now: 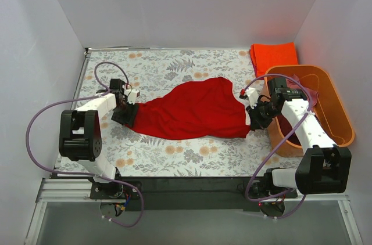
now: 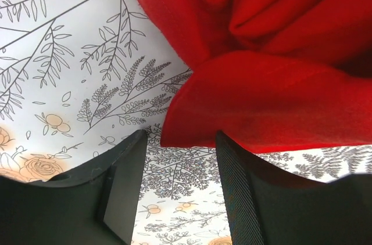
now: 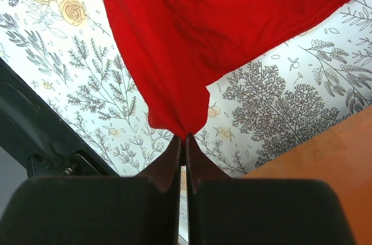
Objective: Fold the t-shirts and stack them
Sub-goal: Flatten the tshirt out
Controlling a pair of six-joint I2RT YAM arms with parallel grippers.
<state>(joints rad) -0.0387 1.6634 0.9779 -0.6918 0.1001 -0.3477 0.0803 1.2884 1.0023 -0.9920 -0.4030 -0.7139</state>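
I have two hands. My right gripper point(image 3: 185, 140) is squeezed tight. It pinches one corner of the bright red t-shirt point(image 1: 195, 110), and the cloth bunches into a little point right where my two fingers meet. This hand is just beside the orange tub point(image 1: 343, 111), close to the tub wall that faces my left arm. From my right wrist I can see a piece of that orange wall off to one side.

The bright red t-shirt lies on the table point(image 1: 174, 65), which has a cover with flowers and leaves on it. The shirt starts near the orange tub and stretches away from it in a long, wrinkly shape. It is not folded.

My left gripper point(image 2: 181, 140) is at the end of the shirt that is farthest from the orange tub. Its fingers are about half way apart, with a gap between them. The red edge of the shirt sits right at my fingertips, and one fingertip is over it. The fingers do not pinch it.

Another shirt, the orange-red t-shirt point(image 1: 273, 54), is folded flat. It lies just behind the orange tub, by the back wall.
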